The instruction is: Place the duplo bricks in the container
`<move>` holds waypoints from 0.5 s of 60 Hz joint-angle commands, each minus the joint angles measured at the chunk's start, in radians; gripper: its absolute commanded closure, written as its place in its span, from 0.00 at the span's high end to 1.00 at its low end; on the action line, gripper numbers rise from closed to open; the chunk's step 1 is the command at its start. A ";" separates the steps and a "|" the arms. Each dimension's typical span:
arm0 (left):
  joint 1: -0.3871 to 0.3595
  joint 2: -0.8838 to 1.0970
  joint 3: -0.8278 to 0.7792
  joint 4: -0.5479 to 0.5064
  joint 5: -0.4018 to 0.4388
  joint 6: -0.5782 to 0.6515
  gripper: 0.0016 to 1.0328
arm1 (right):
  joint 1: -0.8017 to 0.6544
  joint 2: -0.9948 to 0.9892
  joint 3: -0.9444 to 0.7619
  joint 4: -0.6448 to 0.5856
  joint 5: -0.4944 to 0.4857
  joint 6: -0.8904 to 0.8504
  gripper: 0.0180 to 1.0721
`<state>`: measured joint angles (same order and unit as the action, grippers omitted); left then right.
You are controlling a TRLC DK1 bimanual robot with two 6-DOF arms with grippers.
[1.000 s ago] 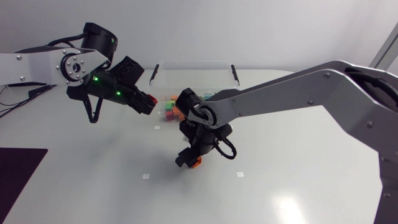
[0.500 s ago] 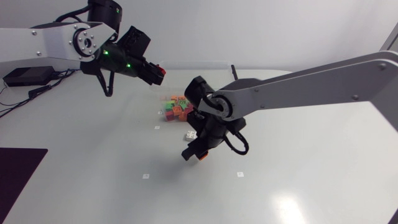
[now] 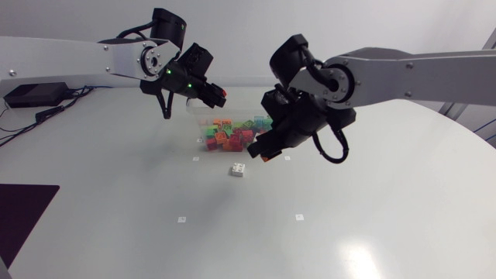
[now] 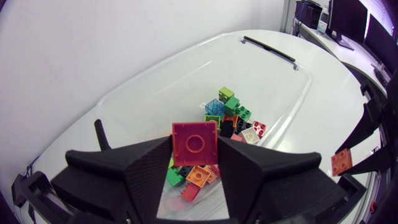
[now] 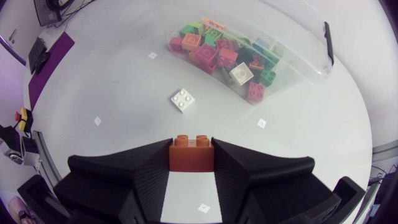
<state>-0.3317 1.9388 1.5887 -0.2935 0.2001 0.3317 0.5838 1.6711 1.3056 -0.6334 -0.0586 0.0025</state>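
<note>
A clear plastic container [image 3: 236, 105] holds several coloured duplo bricks [image 3: 229, 133]. My left gripper [image 3: 220, 100] hangs over its left end, shut on a red brick [image 4: 194, 140] directly above the pile [image 4: 231, 119]. My right gripper [image 3: 263, 153] hovers above the table just in front of the container, shut on an orange brick [image 5: 192, 152]. This brick also shows in the left wrist view [image 4: 341, 163]. A white brick [image 3: 237, 170] [image 5: 182, 99] lies alone on the table in front of the container, ahead of my right gripper.
The container [image 5: 301, 59] has black handles at both ends [image 4: 267, 48]. A dark mat [image 3: 23, 217] lies at the table's front left edge. Small white markers [image 3: 181, 219] dot the table surface.
My left arm carried the red brick rightward to above the container. My right arm lifted the orange brick off the table and moved back toward the container, uncovering the white brick.
</note>
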 commanded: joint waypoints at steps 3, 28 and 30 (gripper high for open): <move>-0.015 0.028 0.030 0.005 -0.011 -0.028 0.84 | -0.030 -0.028 0.066 -0.022 -0.018 -0.009 0.35; -0.004 -0.193 -0.200 0.007 -0.011 0.033 0.94 | -0.101 0.016 0.224 0.034 -0.046 -0.013 0.35; -0.004 -0.219 -0.225 0.007 -0.011 0.043 0.94 | -0.102 0.029 0.238 0.040 -0.046 -0.013 0.35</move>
<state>-0.3428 1.7927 1.4330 -0.2790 0.1925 0.3466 0.4885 1.6657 1.5013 -0.6132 -0.1013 -0.0013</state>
